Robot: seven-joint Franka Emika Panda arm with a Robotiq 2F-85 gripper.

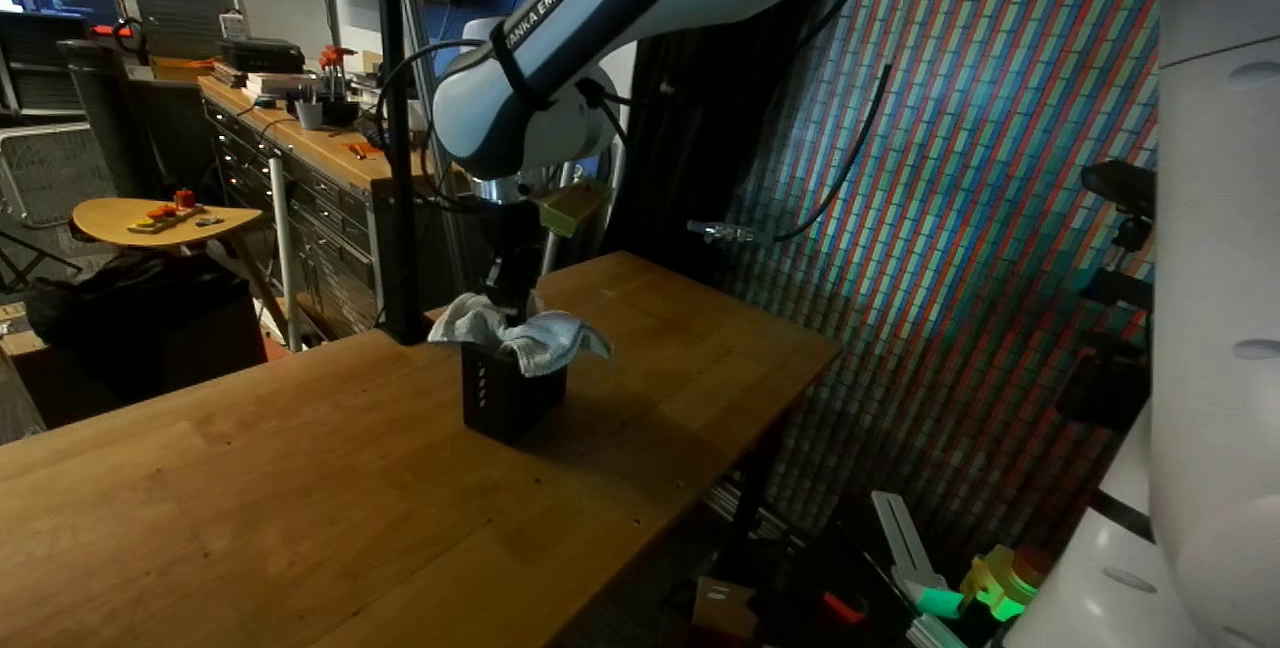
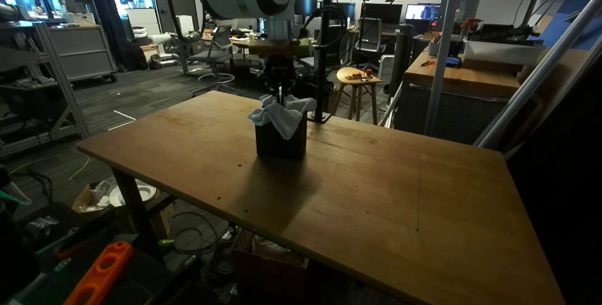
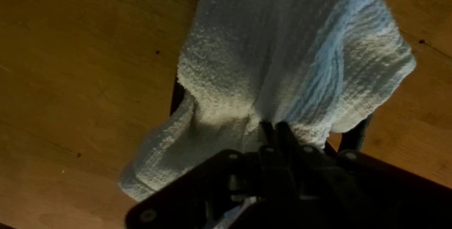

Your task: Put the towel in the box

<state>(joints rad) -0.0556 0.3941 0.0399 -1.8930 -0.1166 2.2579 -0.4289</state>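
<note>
The soft, grey-white cloth towel (image 1: 550,342) has a big brown wooden surface (image 1: 330,488) below it. On that stands a small black box (image 1: 512,400) with slots. The towel lies across its top, corners hanging past the rim. The black two-fingered hand (image 3: 274,124) pinches the towel's folds.

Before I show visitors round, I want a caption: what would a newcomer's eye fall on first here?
Probably the grey-white towel, draped over the black box on the wooden table, with the claw among its folds. Next, in an exterior view, the multicoloured striped backdrop right of centre.
</note>
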